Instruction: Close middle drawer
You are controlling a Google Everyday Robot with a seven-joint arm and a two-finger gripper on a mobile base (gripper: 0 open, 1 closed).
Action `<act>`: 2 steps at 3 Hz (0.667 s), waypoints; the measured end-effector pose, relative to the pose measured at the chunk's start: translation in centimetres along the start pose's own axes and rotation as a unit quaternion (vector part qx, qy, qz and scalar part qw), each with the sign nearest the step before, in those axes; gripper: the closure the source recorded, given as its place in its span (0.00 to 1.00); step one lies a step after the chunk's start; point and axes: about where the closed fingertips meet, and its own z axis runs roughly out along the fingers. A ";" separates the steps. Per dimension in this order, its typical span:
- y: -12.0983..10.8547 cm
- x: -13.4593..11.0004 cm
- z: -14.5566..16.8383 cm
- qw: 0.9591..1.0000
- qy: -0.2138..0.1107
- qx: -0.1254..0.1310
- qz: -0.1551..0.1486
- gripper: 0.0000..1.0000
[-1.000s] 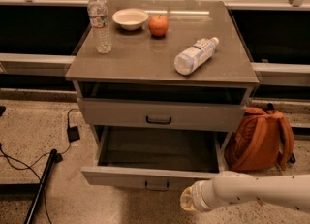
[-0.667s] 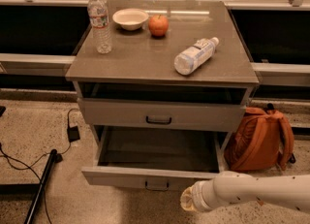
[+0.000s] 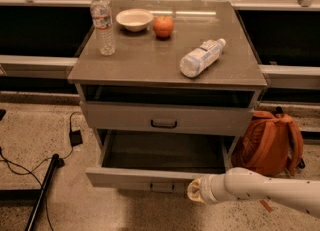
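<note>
The arm (image 3: 265, 191) is a fat, smooth, white tube with a ring near its end. The gripper (image 3: 194, 191) at its tip looks like a pale yellow knob, close to the drawer (image 3: 135, 177) front.

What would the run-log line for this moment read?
task: close middle drawer | middle drawer: open, pulled far out | gripper: low, at front panel, right of handle | contact: cannot tell | status: not yet closed

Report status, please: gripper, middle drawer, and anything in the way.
Gripper low, at right end of middle drawer front. Drawer pulled far out, not closed. Nothing seen in its path; orange backpack stands right of the cabinet.
</note>
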 end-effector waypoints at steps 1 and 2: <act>-2.8 0.6 0.6 0.999 0.006 0.029 0.014 1.00; -6.1 0.9 1.6 0.998 0.014 0.056 0.035 1.00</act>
